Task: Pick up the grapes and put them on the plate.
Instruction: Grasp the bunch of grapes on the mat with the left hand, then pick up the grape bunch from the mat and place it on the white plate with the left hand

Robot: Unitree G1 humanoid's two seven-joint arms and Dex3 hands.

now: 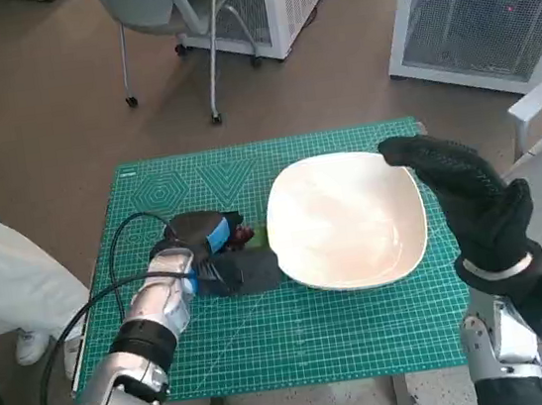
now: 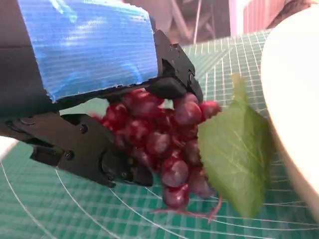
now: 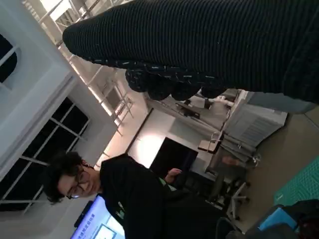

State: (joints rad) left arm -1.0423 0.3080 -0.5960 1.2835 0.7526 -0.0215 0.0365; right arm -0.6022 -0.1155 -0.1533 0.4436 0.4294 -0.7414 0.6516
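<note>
A bunch of dark red grapes with a green leaf sits between the black fingers of my left hand, which grips it from both sides. In the head view the left hand lies low over the green mat, just left of the white plate, and only a little of the grapes shows. The leaf nearly touches the plate's rim. Whether the bunch is off the mat I cannot tell. My gloved right hand is held up to the right of the plate, fingers stretched out, holding nothing.
The green cutting mat covers the small table. A person's white-trousered leg stands close to the table's left side. A grey chair and white cabinets stand beyond. A person shows in the right wrist view.
</note>
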